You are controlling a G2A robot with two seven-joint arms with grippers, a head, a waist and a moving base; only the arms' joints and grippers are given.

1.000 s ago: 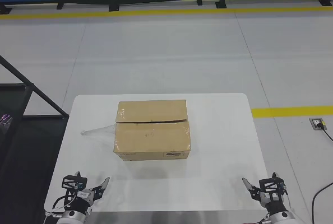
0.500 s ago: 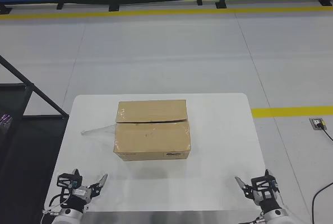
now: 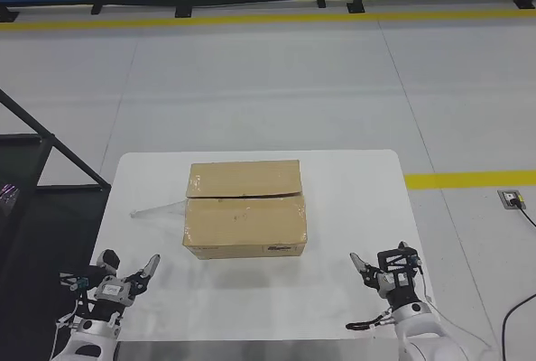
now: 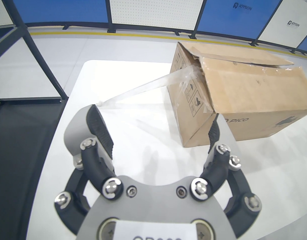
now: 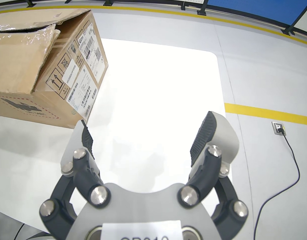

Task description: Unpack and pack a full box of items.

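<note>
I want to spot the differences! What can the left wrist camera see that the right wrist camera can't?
Left wrist view: a clear tape strip trailing off the box, and a black frame. Right wrist view: barcode labels on the box, a plugged-in floor socket. Both: the box, the white table, an open gripper each: left gripper, right gripper.

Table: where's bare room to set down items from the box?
Widest bare patch: right of the box, out to the table edge. Also free: the near strip between the box and the left gripper and right gripper, and a narrow strip behind the box. Left of the box, a loose tape strip trails across.
</note>
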